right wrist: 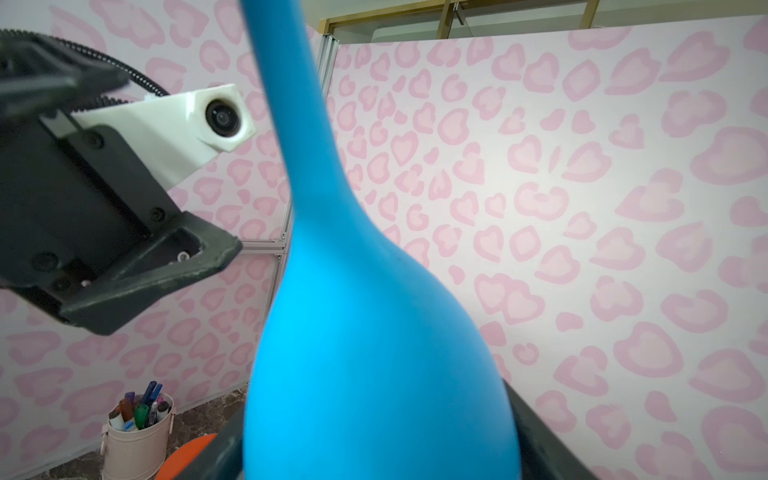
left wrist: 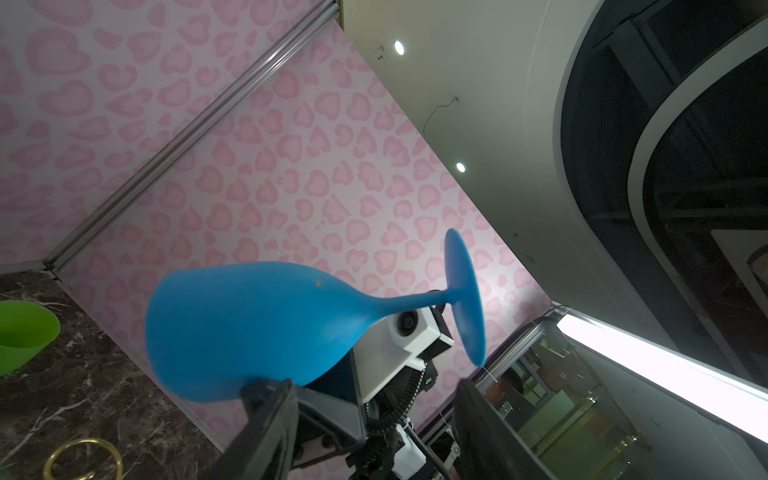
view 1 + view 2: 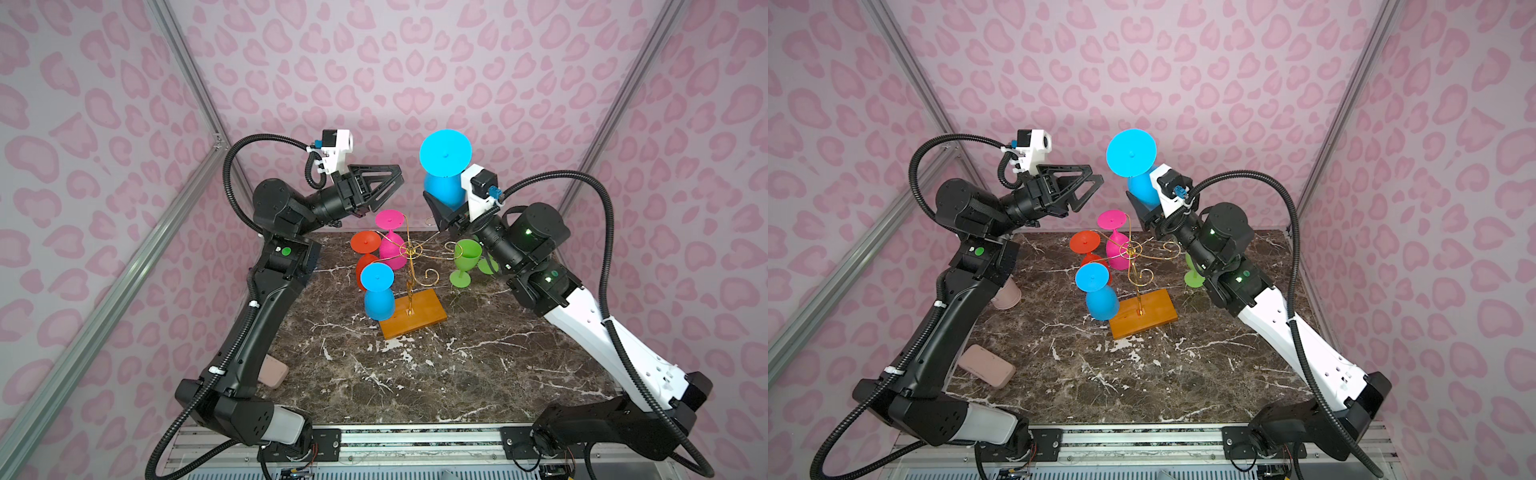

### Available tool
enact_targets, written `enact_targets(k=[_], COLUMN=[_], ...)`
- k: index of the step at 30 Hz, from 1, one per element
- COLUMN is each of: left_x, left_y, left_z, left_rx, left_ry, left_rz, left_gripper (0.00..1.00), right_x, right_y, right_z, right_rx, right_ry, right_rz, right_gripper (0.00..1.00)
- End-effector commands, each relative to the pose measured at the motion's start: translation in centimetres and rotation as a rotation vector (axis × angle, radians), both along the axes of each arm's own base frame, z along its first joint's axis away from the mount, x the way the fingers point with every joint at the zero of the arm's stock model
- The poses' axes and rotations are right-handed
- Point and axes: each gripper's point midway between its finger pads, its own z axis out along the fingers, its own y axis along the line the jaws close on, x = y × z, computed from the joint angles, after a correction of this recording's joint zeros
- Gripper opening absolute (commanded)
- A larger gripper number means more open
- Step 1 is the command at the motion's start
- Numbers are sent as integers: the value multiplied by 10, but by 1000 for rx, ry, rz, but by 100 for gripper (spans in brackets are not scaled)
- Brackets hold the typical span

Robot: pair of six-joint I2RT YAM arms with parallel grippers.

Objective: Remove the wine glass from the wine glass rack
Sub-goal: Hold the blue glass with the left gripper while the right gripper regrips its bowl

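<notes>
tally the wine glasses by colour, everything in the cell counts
blue: 2, held blue glass in the right gripper, hanging blue glass on the rack
pink: 1, pink glass on the rack
orange: 1, orange glass on the rack
green: 2, green glass on the table; a green patch behind it is another
total: 6

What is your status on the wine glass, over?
Left gripper open, empty. Right gripper shut on blue wine glass, raised above wine glass rack. Nothing blocking.
</notes>
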Motion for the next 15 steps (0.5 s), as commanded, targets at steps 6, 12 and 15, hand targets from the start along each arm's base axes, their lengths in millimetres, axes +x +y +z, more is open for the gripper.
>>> enact_targets(k=[6,12,15], left_x=[26,27,25], left_y=[29,27,20], left_z=[-10,-36,-41], left_rx=[153,422,475], left_ry=[-521,-1075,-1248], left_rz=[508,765,775], left_gripper=[66,62,61], right_x=[-19,-28,-28], right_y=[-20,-26,-22], right_z=[-34,-48,-57], right_rx=[-86,-123,-143], right_ry=[354,475,528], right_rz=[-7,-6,8], right_gripper=[63,62,62])
